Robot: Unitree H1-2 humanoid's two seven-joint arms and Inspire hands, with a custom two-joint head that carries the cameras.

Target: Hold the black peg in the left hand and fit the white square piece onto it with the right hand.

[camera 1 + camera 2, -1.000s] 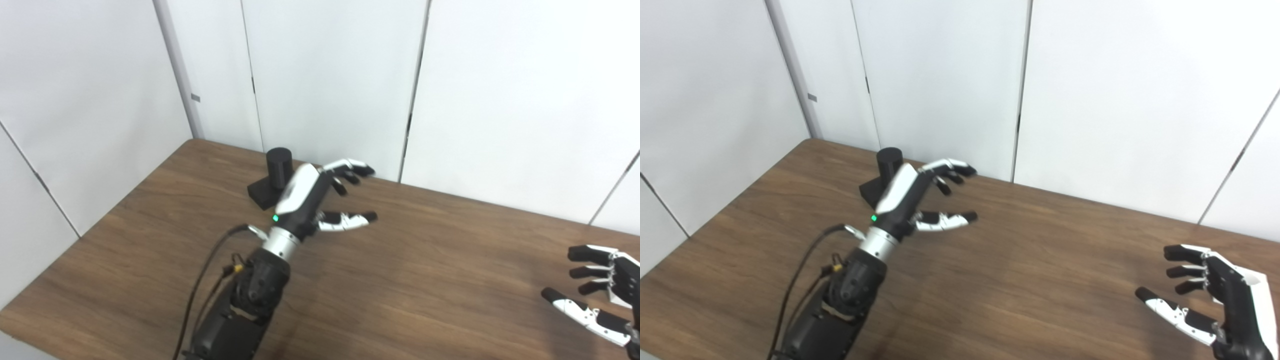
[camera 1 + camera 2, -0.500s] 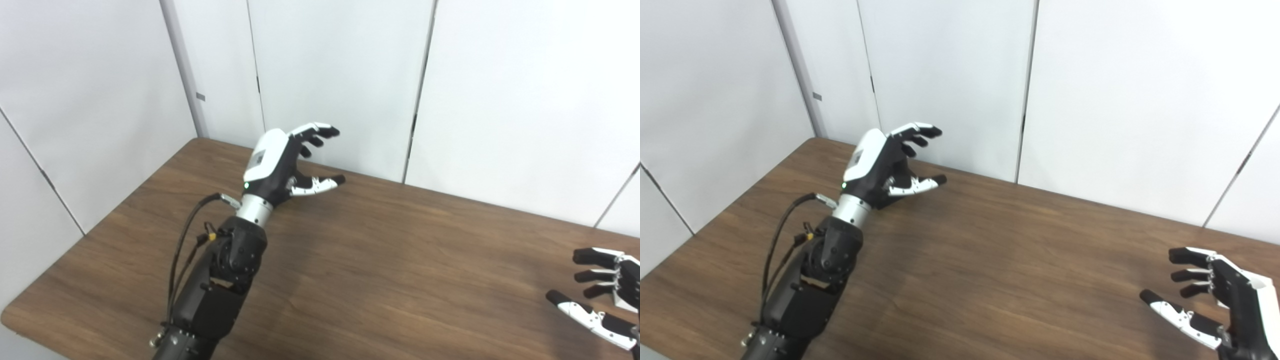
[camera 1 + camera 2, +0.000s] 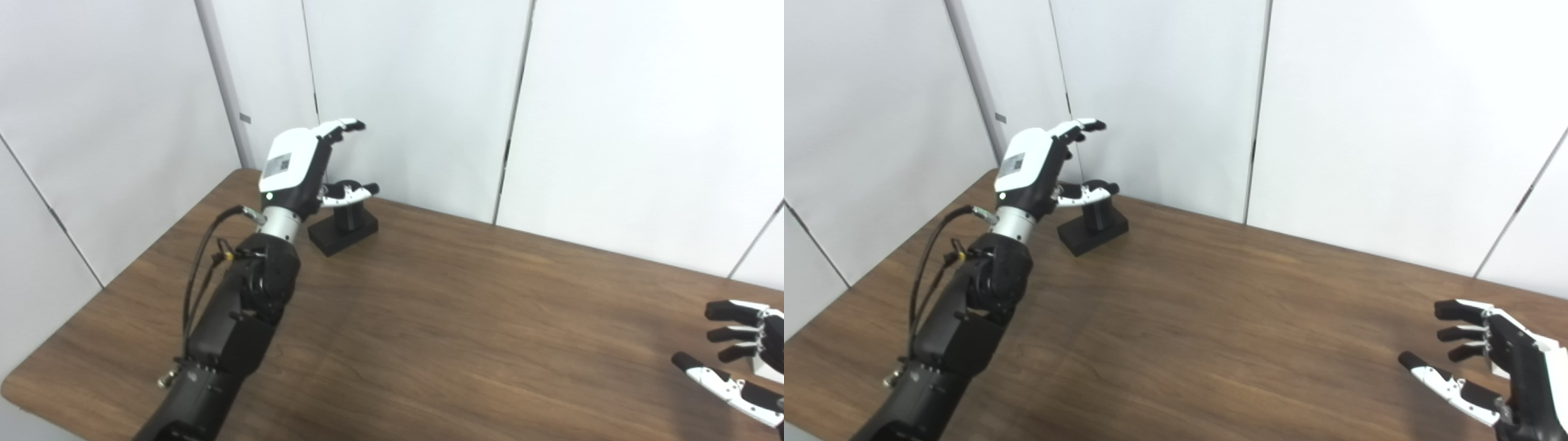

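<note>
The black peg (image 3: 348, 214), a short upright cylinder on a flat black base, stands on the table at the far left near the wall; it also shows in the right eye view (image 3: 1097, 215). My left hand (image 3: 306, 166) is raised above and to the left of the peg, open, its thumb in front of the peg's top, not holding it. My right hand (image 3: 1494, 361) is open and empty low at the right edge of the table. The white square piece is partly in view behind my right hand.
The brown wooden table (image 3: 465, 318) runs across the picture, with its left edge and near-left corner in view. White wall panels (image 3: 416, 92) stand directly behind the table's far edge, close behind the peg.
My left hand has risen and moved left and back, from beside the peg to above its left side. The right hand has stayed nearly still.
</note>
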